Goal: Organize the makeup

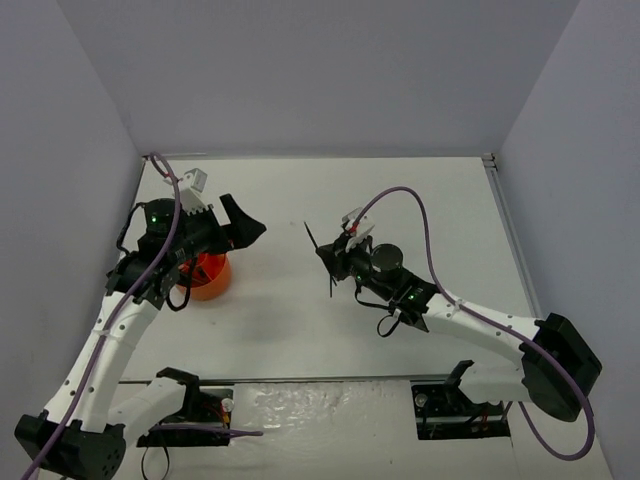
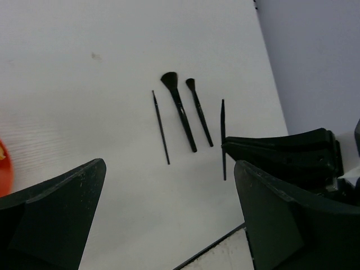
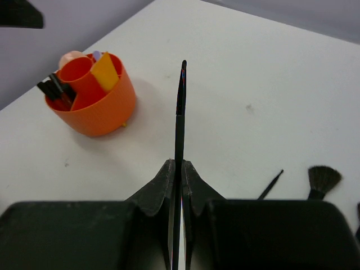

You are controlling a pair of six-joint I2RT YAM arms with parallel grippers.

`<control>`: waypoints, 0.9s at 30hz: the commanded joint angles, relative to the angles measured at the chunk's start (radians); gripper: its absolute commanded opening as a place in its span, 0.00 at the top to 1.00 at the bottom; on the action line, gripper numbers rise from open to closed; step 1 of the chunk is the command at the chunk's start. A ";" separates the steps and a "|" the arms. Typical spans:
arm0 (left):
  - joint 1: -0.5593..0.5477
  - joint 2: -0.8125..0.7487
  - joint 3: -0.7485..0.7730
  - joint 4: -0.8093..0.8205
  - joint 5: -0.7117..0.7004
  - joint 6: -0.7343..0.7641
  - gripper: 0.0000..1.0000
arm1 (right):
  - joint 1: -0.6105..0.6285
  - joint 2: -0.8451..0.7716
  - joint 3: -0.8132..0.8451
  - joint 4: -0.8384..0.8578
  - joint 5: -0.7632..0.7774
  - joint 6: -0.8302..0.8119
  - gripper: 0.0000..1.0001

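My right gripper [image 3: 179, 166] is shut on a thin black pencil [image 3: 180, 109] that sticks out forward, lifted above the table. The top view shows that pencil [image 1: 312, 240] at the table's middle, in the right gripper [image 1: 335, 262]. Lying on the table beside it are a thin black stick [image 2: 161, 128] and two black brushes [image 2: 180, 112] [image 2: 198, 111]. The orange divided tub [image 3: 93, 98] holds black brushes [image 3: 53, 90], an orange tube [image 3: 105, 70] and a pale pink puff [image 3: 70, 56]. My left gripper [image 2: 169, 225] hangs open and empty above the table near the tub [image 1: 205, 278].
The left wrist view shows the table's front edge [image 2: 219, 244] just below the left gripper's fingers [image 2: 56, 216]. Grey walls close in the table on the left, back and right. A purple cable [image 1: 425, 225] loops over the right arm.
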 commanded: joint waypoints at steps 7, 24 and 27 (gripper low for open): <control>-0.192 0.086 0.051 0.226 -0.010 -0.115 0.06 | 0.027 0.015 0.033 0.289 -0.179 -0.009 1.00; -0.294 0.166 0.041 0.276 -0.117 -0.112 0.67 | 0.030 0.023 0.028 0.325 -0.188 0.016 1.00; -0.301 0.168 0.039 0.274 -0.129 -0.106 0.80 | 0.029 0.030 0.024 0.334 -0.187 0.021 1.00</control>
